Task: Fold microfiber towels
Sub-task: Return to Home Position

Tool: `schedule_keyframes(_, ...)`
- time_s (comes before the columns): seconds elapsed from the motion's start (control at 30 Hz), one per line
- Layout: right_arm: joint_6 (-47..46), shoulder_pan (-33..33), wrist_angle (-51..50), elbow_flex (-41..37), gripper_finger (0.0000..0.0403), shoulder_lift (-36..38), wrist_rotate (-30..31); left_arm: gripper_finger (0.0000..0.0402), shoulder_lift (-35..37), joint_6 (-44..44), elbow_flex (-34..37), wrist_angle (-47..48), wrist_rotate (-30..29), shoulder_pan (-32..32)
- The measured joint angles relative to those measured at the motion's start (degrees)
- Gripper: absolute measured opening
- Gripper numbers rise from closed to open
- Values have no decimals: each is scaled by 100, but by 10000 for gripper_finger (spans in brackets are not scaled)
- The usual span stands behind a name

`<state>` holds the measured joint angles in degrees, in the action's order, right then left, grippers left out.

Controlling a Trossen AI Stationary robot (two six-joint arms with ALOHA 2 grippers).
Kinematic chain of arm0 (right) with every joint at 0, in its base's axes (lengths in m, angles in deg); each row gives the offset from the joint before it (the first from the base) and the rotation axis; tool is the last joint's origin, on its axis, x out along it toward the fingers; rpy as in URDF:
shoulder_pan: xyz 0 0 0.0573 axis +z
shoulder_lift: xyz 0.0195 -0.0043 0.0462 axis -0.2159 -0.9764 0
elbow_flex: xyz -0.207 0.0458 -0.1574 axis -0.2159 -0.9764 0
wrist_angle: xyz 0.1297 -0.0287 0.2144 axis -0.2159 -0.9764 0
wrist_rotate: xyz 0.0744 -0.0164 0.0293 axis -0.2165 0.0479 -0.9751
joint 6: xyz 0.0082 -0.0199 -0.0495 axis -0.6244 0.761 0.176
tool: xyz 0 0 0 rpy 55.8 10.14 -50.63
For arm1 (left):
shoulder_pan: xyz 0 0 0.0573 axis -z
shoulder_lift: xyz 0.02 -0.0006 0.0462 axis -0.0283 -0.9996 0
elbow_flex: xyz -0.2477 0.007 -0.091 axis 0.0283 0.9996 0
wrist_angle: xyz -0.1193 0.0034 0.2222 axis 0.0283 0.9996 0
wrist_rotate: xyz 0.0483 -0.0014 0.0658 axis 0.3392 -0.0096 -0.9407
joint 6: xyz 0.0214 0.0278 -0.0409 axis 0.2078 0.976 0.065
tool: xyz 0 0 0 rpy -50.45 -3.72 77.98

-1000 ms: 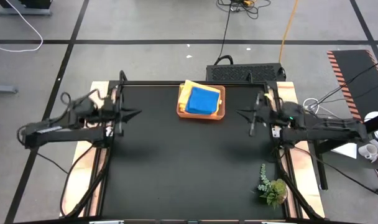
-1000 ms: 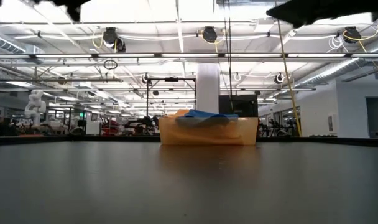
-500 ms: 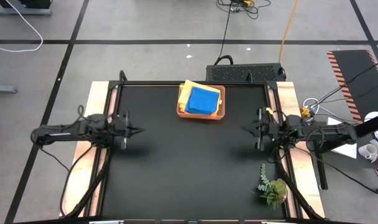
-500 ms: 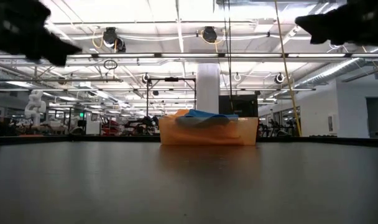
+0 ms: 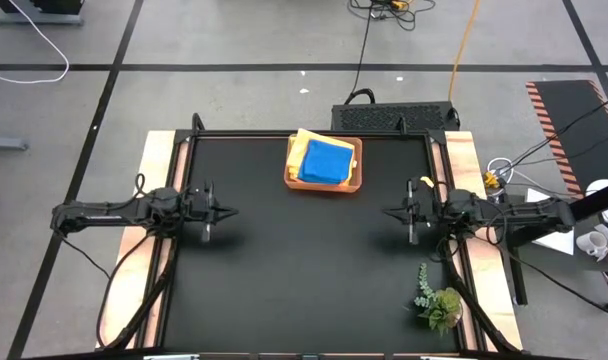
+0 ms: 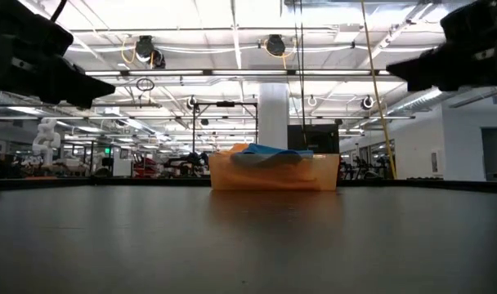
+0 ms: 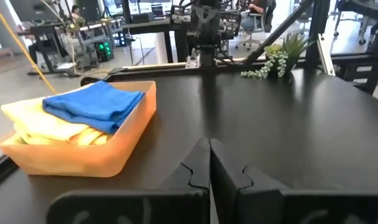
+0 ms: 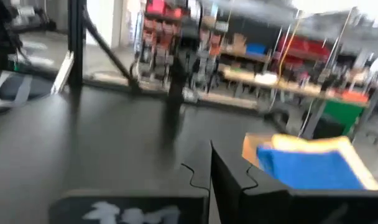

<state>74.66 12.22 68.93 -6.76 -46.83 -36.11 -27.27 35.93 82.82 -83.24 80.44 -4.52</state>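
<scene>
Blue towel (image 5: 326, 161) lying folded atop yellow towel (image 5: 298, 148) inside orange bin (image 5: 322, 188) (far middle of table (image 5: 304, 270)). Left gripper (image 5: 224, 211), right gripper (image 5: 389, 212) hovering at opposite sides, jaws clenched, gripping nothing.

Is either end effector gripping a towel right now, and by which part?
Nothing is held. The left end effector and right end effector are both shut and empty; the folded blue microfiber towel lies in the orange plastic bin.
</scene>
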Motion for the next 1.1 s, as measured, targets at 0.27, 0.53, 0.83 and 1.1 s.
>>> schedule_keyframes(0.27,-332,0,-84,-11,0,-14,14,30,0,-253,0,-2,-35,0)
schedule_keyframes(0.53,-286,-2,-80,-15,0,-13,12,41,0,-257,0,-2,-48,0)
schedule_keyframes(0.83,-284,-2,-77,-22,0,-11,10,42,0,-253,0,-2,-50,0)
schedule_keyframes(1.1,-284,-2,-78,-24,0,-11,10,42,0,-252,0,-2,-52,0)
